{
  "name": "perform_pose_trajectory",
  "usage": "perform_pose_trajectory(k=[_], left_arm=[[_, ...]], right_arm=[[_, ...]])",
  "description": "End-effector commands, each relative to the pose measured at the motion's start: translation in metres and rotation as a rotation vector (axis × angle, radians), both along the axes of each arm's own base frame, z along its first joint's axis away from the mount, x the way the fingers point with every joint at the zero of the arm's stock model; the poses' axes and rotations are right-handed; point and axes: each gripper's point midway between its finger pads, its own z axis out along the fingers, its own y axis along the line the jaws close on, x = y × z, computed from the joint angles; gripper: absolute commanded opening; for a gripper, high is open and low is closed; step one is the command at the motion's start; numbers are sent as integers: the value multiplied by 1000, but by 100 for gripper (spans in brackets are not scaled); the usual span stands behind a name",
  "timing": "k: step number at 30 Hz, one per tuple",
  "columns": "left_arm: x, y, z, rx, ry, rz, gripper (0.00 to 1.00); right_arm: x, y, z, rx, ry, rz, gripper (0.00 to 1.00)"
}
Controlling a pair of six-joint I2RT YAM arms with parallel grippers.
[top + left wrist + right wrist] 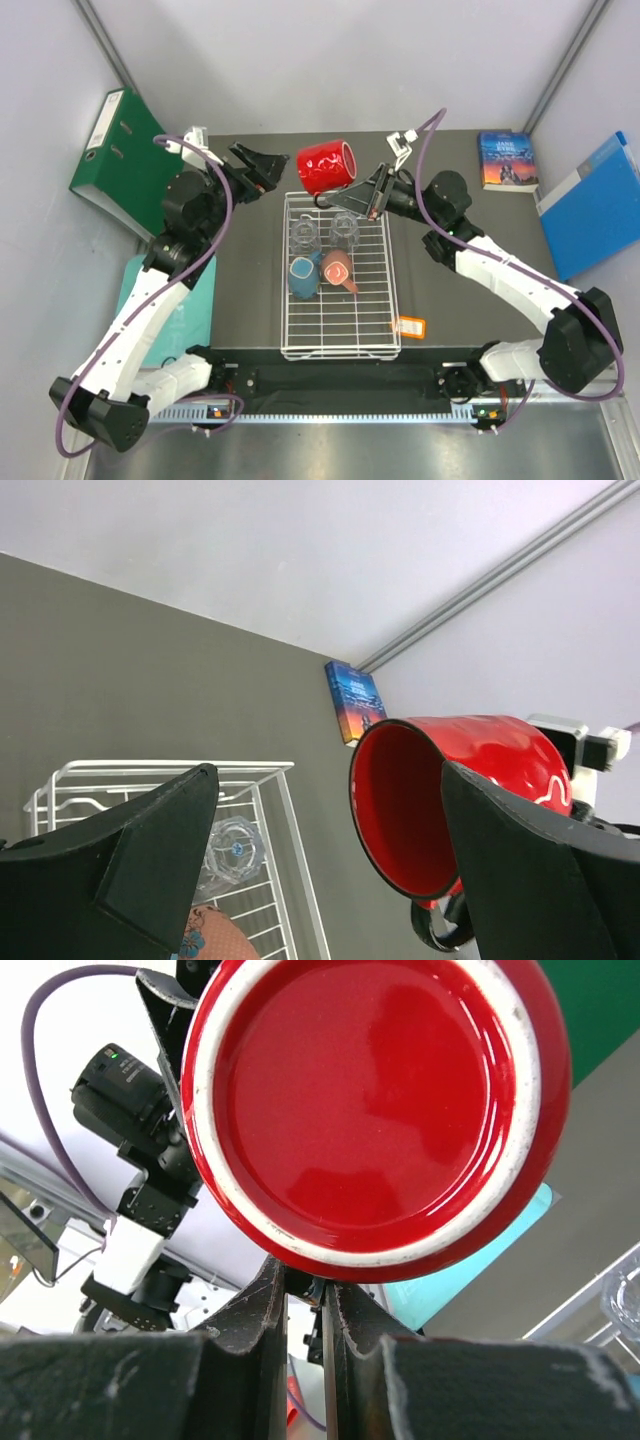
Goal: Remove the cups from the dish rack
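Note:
The red mug [325,167] hangs tilted on its side above the far edge of the white dish rack [392,290]. My right gripper [350,200] is shut on its handle; the right wrist view shows the mug's base [375,1100] above the closed fingers [305,1290]. My left gripper [265,165] is open and empty just left of the mug, facing its mouth [430,810], with the mug just beyond the jaws [328,775]. In the rack stand two glass tumblers [304,235] [344,230], a light-blue mug [303,277] and a salmon-pink mug [337,268].
A green binder [120,150] leans at the far left. A book [507,160] and a blue folder [595,205] lie at the far right. A teal mat [140,300] lies left of the dark mat. An orange tag [411,326] sits at the rack's near right corner.

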Motion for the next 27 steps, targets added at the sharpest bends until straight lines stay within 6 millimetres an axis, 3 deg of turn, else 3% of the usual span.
perform_pose_trajectory(k=[1,8,19,26,27], left_arm=[[-21,-8,53,-67,-148,-91,96],[-39,-42,52,-154,-155,-325,93],[-46,-67,37,-204,-134,-499,88],[-42,-73,32,-211,-129,-532,62],[-42,-74,33,-210,-130,-535,51]], right_arm=[[-5,-6,42,125,-151,8,0],[-2,1,43,151,-144,54,0],[-4,8,44,167,-160,103,0],[-8,15,40,172,-149,158,0],[-7,16,38,171,-143,162,0]])
